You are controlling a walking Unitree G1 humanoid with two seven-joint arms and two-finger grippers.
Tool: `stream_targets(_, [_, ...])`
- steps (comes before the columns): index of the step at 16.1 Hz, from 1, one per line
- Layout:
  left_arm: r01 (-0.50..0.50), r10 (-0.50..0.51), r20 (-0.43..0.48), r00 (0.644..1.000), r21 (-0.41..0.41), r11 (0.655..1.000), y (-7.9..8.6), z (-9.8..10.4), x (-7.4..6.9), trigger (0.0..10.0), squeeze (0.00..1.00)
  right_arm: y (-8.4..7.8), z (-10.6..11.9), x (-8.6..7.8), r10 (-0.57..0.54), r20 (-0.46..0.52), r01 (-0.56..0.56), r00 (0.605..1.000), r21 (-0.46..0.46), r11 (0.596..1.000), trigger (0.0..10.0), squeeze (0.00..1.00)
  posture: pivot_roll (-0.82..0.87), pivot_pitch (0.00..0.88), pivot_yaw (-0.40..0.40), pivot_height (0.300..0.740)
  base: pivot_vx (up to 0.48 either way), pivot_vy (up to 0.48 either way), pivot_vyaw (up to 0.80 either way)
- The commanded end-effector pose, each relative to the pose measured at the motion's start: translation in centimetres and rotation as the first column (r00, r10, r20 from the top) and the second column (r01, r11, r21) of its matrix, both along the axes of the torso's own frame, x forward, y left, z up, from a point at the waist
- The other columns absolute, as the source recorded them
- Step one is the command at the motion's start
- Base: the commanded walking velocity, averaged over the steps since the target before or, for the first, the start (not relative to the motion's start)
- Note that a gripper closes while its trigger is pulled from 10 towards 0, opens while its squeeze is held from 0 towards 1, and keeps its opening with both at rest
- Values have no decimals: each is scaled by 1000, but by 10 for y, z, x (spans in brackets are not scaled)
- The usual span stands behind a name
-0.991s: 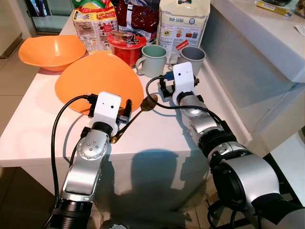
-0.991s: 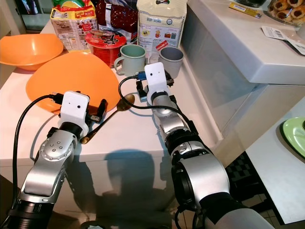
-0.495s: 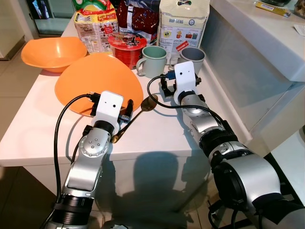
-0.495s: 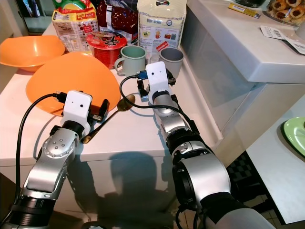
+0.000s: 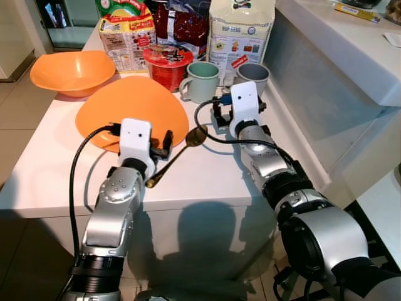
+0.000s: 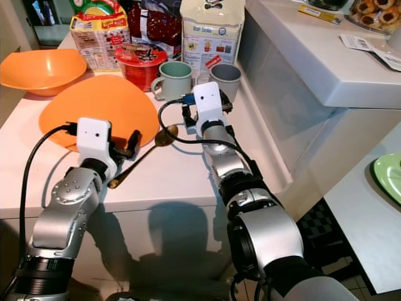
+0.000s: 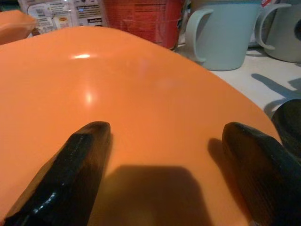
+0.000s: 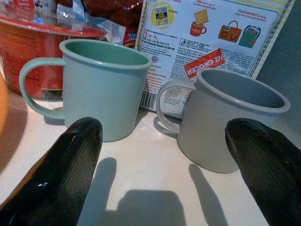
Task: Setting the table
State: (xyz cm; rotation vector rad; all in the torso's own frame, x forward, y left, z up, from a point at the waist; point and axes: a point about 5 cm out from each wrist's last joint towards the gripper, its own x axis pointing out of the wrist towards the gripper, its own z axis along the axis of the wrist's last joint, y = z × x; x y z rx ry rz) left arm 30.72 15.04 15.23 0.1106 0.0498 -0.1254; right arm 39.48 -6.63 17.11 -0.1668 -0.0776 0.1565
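Mugs (image 8: 107,89), both empty, beside bowl (image 5: 135,110).

Glossy plastic, matt mugs and brushed metal on a smooth white worktop

The nearer orange bowl (image 7: 141,94) looks like smooth plastic with a soft gloss that catches a light spot, and the farther orange bowl (image 5: 72,69) has the same finish. The green mug (image 8: 103,89) and grey mug (image 8: 230,117) are matt and even, without shine. The spoon (image 5: 178,153) appears to be polished metal in a brassy tone. The worktop (image 5: 207,175) is smooth, white and faintly reflective. The printed bag (image 8: 207,37) looks like paper or film, and the red packet (image 5: 182,22) is shiny, crinkled foil. The left hand (image 7: 164,179) and right hand (image 8: 164,179) have glossy black fingers; the arms are brushed silver metal.
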Motion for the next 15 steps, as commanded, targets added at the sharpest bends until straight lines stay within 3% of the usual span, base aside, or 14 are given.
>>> stream_targets(1, [-7, 7, -90, 996, 7, 1000, 4, -16, -4, 10000, 0, 2, 8, 1, -14, 30, 12, 999, 48, 999, 10000, 0, 305, 0, -60, 740, 0, 0, 0])
stream_targets(5, [-8, 9, -96, 995, 12, 1000, 6, -16, -4, 10000, 0, 5, 7, 0, -43, 31, 41, 999, 71, 997, 10000, 0, 288, 0, -41, 740, 0, 0, 0])
stream_targets(10, [11, -10, -79, 997, 15, 1000, 2, -11, -3, 10000, 0, -6, 7, 2, -80, 32, 79, 996, 58, 995, 10000, 0, 287, 0, -30, 740, 0, 0, 0])
stream_targets(15, [-2, 5, -66, 998, 35, 999, 7, -8, -2, 10000, 0, 2, 7, 1, -60, 20, 58, 998, 70, 996, 10000, 0, 300, 0, -42, 740, 0, 0, 0])
